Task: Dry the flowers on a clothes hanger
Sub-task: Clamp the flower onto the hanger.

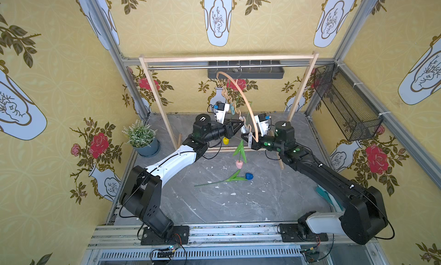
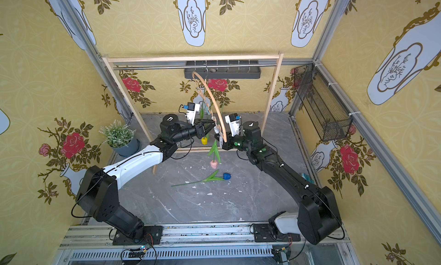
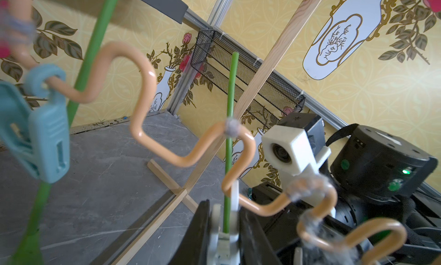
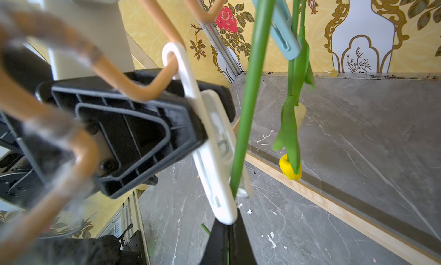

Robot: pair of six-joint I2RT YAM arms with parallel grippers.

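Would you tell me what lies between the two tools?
A white plastic clothes peg and a thin green flower stem, shown in the right wrist view.

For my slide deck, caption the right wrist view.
Right gripper holds a tulip stem in the white peg pinched by the left gripper; a yellow tulip hangs nearby.
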